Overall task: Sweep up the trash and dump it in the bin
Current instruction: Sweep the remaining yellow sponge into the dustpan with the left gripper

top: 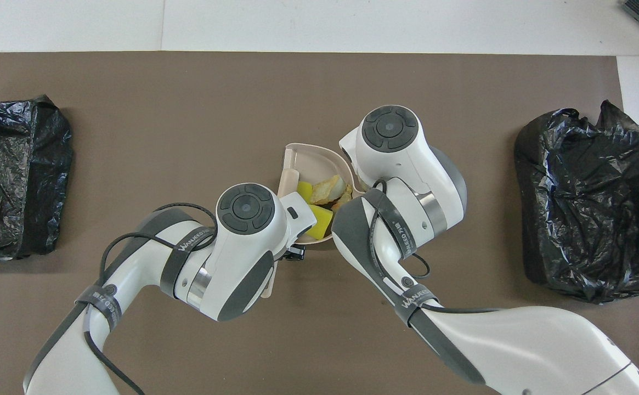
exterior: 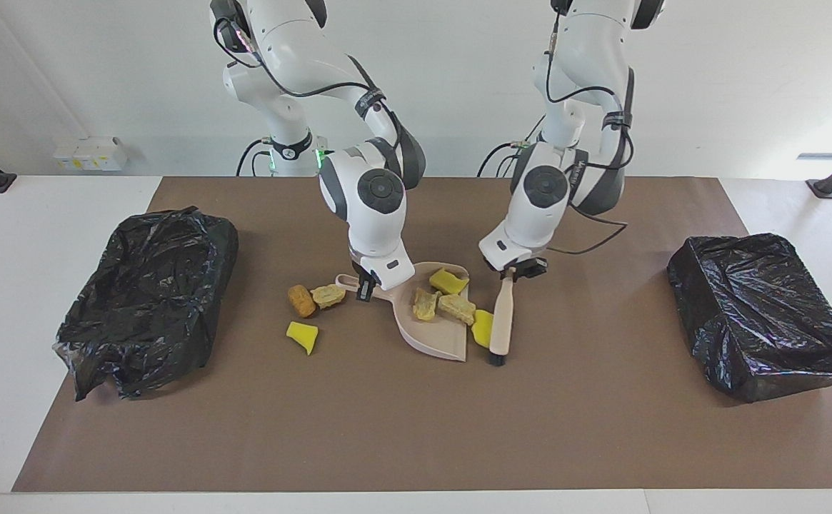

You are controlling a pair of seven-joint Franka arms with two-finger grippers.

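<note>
The dustpan (exterior: 433,325) is seen at the centre of the facing view, resting on the brown mat (exterior: 416,428) that covers the counter (exterior: 44,214). Its handle is pinched by the right claw (exterior: 366,285), whose fingers are pressed together on it just above and to the left of the pan. The brush (exterior: 501,325) is held upright-tilted at the pan's open edge; its handle is gripped by the left claw (exterior: 519,270), closed tight on it, slightly right of centre in that frame.

Inside the pan three pieces of the trash are shown: a yellow wedge (exterior: 449,281) toward the pan's upper rim and two pale beige lumps (exterior: 426,303) (exterior: 456,308) just below it. A further yellow wedge (exterior: 482,328) is pressed between the brush and the pan's open edge. In the overhead view the same cluster (top: 322,192) is seen at the frame's centre, partly covered by both arms.

Three pieces lie on the mat left of the pan in the facing view: an orange-brown oval (exterior: 301,300), a beige lump (exterior: 328,295) touching it, and a yellow wedge (exterior: 303,335) just below them.

One bag-lined bin (exterior: 148,303) is seen at the left of the facing view, and another (exterior: 762,314) at its right.
</note>
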